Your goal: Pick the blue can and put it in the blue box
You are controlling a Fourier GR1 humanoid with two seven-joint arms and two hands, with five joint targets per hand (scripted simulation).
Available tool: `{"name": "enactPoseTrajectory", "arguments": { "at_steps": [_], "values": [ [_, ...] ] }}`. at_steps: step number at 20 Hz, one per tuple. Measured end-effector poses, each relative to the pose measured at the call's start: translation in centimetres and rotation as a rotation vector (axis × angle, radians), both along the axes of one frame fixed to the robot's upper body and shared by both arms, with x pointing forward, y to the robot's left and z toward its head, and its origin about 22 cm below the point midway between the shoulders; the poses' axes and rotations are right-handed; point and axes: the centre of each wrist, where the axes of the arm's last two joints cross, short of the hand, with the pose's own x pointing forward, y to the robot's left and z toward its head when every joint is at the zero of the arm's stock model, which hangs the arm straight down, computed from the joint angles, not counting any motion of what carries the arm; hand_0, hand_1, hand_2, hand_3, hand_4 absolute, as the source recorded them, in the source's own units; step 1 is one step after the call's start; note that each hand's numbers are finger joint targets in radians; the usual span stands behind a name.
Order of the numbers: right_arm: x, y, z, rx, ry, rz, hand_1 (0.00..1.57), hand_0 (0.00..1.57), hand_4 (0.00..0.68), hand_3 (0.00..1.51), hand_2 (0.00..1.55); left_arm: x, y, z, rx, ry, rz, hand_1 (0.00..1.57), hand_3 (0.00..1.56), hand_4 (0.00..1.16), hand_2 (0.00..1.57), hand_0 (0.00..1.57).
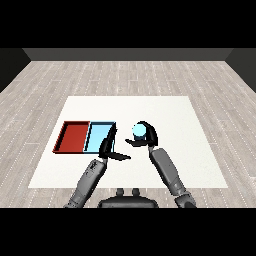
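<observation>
Just right of the blue tray (100, 135), above the bench (175, 125): we are holding the blue can (139, 131) with right hand (146, 137) fingers curled round it. Left hand (110, 147) fingers are hanging straight, holding nothing. We are advising carrying it left, upright, clearing the tray's wall before lowering.

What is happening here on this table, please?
The robot's right hand is curled around a light blue cylindrical can, to the right of the trays. The light blue tray lies beside the red tray on the white table, and the can is not yet in it. The left hand rests open at the blue tray's near right corner.
</observation>
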Motion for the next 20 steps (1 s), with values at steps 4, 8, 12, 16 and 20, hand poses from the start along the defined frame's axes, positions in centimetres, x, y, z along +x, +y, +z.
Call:
{"name": "enactPoseTrajectory", "arguments": {
  "at_steps": [4, 8, 12, 16, 20],
  "values": [
    [0.2, 0.3, -0.1, 0.003, -0.001, 0.016, 1.43, 1.43, 0.558, 1.37, 1.46, 0.1, -0.9, -0.8, 0.010, 0.017, 0.002, 0.00, 0.00, 0.00, 0.00, 0.00],
    [0.5, 1.2, -0.3, 0.012, 0.000, 0.032, 1.43, 1.43, 0.557, 1.38, 1.46, 0.8, -1.9, -1.1, 0.011, 0.043, -0.004, 0.00, 0.00, 0.00, 0.00, 0.00],
    [0.4, 1.5, -0.4, 0.027, -0.002, 0.051, 1.44, 1.44, 0.552, 1.36, 1.47, 0.7, -3.0, -1.5, 0.011, 0.059, -0.010, 0.00, 0.00, 0.00, 0.00, 0.00],
    [0.2, 2.1, 0.0, 0.026, 0.003, 0.068, 1.44, 1.44, 0.559, 1.37, 1.46, 1.2, -3.8, -1.7, 0.006, 0.081, -0.020, 0.00, 0.00, 0.00, 0.00, 0.00],
    [0.0, 2.2, 0.0, 0.035, -0.004, 0.084, 1.45, 1.45, 0.555, 1.37, 1.46, 1.3, -4.3, -2.6, -0.006, 0.095, -0.027, 0.00, 0.00, 0.00, 0.00, 0.00]
  ]
}}
